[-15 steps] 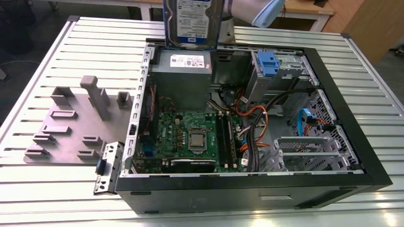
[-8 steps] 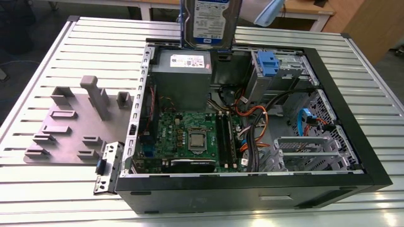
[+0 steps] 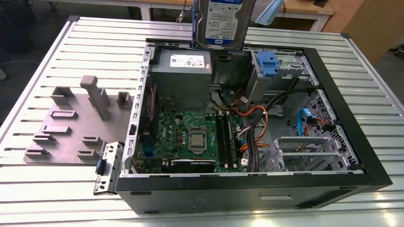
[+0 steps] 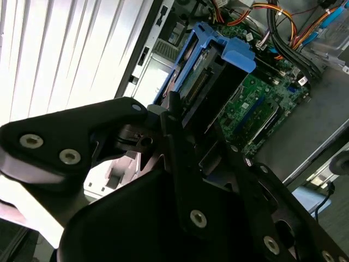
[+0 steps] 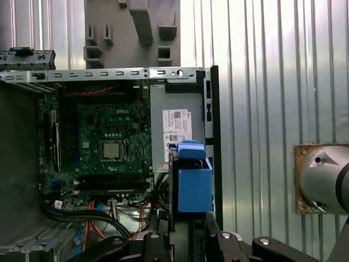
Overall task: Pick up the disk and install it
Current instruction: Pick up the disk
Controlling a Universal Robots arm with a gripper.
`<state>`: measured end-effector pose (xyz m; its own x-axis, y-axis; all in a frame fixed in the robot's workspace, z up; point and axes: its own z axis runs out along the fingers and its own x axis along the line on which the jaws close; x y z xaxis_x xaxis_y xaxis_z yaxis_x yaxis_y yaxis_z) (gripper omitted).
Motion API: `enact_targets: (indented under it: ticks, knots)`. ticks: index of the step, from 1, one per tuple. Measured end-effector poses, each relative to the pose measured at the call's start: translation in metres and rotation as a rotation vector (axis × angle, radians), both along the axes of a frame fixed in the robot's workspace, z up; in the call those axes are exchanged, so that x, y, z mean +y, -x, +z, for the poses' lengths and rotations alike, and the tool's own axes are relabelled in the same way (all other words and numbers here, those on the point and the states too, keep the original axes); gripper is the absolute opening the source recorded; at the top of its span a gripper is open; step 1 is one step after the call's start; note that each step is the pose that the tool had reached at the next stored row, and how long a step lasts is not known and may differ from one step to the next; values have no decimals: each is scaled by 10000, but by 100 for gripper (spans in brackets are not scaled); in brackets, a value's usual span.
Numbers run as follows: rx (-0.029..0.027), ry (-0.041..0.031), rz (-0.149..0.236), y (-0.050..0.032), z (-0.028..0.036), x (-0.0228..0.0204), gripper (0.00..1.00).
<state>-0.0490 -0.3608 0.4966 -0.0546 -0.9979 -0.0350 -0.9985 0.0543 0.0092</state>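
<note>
The disk (image 3: 223, 22), silver with a white-and-blue label, hangs upright above the far edge of the open computer case (image 3: 252, 191), over the power supply (image 3: 181, 64). Both wrist views show it end-on, framed by its blue carrier (image 5: 193, 183) (image 4: 215, 54). My gripper (image 5: 188, 226) is shut on the disk, with its black fingers (image 5: 158, 240) pressed against both sides. The black finger linkages (image 4: 180, 136) reach up to the carrier. Below the disk lie the power supply and the motherboard (image 5: 109, 147).
The case lies on its side on a slatted metal table (image 3: 94, 42). Inside are a drive bay with a blue clip (image 3: 268, 64), a metal drive cage (image 3: 303, 151) and orange and black cables (image 3: 252, 118). A grey fixture plate (image 3: 75, 123) lies beside the case on the exterior view's left.
</note>
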Motion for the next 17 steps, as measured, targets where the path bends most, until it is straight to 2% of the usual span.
enact_targets:
  ticks: [6,10,17]
  knots:
    - [0,12,1,-4,0,-4,35]
    - [1,146,1,-4,0,-63,35]
    - [1,403,1,-3,0,-221,35]
